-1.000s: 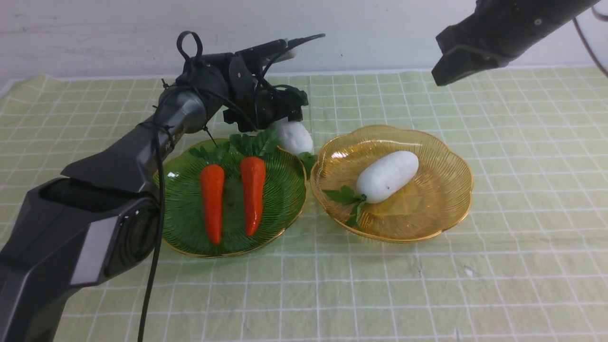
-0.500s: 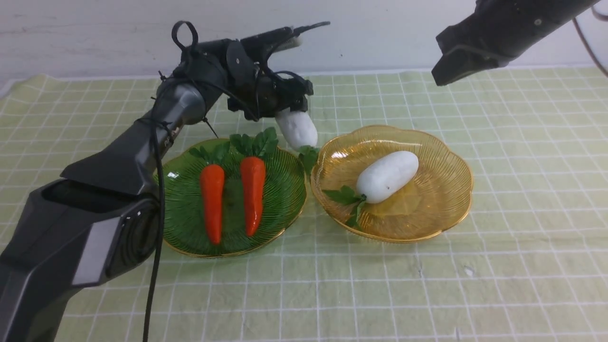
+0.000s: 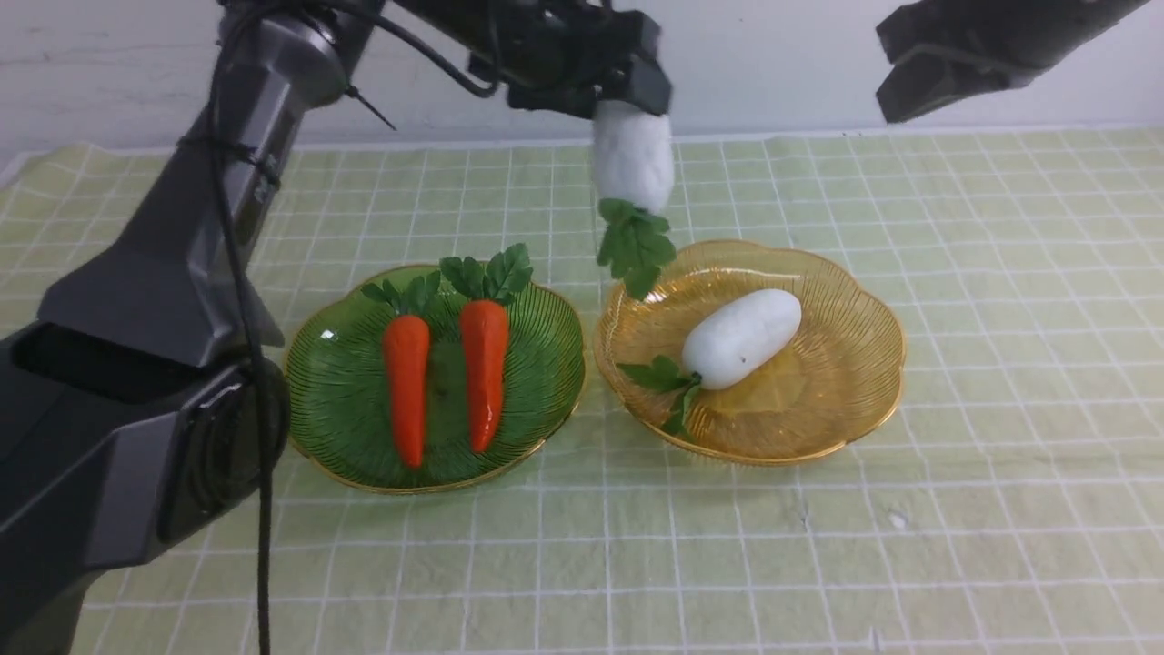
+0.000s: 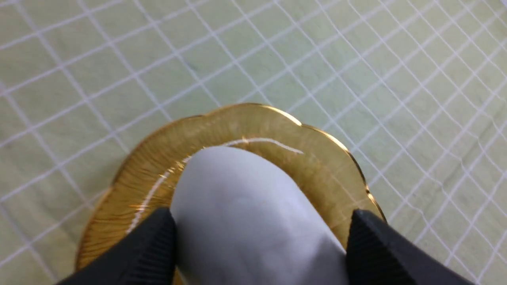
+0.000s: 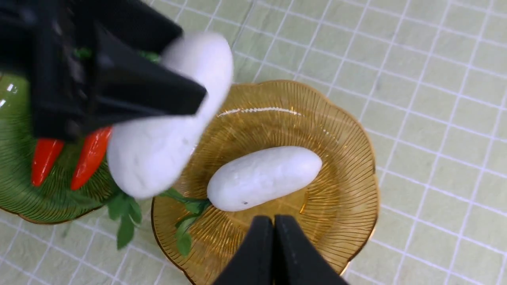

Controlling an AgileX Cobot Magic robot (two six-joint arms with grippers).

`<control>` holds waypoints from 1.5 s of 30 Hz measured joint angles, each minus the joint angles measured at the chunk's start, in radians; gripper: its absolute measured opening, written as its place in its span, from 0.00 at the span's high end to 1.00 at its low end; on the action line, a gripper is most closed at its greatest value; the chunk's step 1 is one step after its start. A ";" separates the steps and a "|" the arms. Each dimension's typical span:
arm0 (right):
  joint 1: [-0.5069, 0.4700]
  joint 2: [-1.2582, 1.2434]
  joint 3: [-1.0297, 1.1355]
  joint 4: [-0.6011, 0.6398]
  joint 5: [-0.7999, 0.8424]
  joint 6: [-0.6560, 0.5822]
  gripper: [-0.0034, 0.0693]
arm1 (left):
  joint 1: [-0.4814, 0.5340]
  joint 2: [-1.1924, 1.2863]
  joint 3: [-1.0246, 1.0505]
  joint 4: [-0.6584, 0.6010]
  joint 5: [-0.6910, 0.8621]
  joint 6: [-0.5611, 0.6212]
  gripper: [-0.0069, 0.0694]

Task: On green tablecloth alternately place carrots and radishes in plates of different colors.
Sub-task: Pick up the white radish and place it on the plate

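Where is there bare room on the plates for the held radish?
Amber plate: bare between lying radish and near-right rim, also along far rim; leaves crowd its near-left. Green plate: crowded by two carrots. Held radish hangs over the amber plate's left edge.

Plain off-white wall (image 3: 773,64) at the back, faintly streaked, lightly scuffed

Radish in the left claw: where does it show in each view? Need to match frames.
Front view: held radish upper centre, hanging leaves-down from the left claw, above the amber plate's far-left rim.
Left wrist view: radish clamped between the black fingers, hiding part of the plate.
Right wrist view: radish blurred, overlapping the plate's edge, beside the other radish lying in it.
Shared landmark: the amber plate.
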 joint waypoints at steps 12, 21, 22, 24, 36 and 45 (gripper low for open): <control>0.000 -0.192 0.203 -0.070 0.009 0.005 0.97 | -0.125 0.047 0.020 0.066 0.001 0.055 0.26; 0.000 -0.219 0.214 -0.071 0.009 0.005 0.97 | -0.132 0.091 0.021 0.076 0.001 0.058 0.20; 0.000 -0.220 0.214 -0.071 0.009 0.005 0.97 | -0.132 0.091 0.021 0.077 0.001 0.058 0.19; 0.000 -0.220 0.214 -0.071 0.009 0.005 0.97 | -0.132 0.091 0.021 0.075 0.001 0.058 0.19; 0.000 -0.271 0.218 -0.062 0.009 0.024 0.97 | -0.135 -0.023 0.030 0.252 0.002 -0.099 0.72; -0.001 -0.640 0.374 0.004 -0.088 0.037 0.97 | -0.135 -0.330 0.021 0.330 0.004 -0.133 0.92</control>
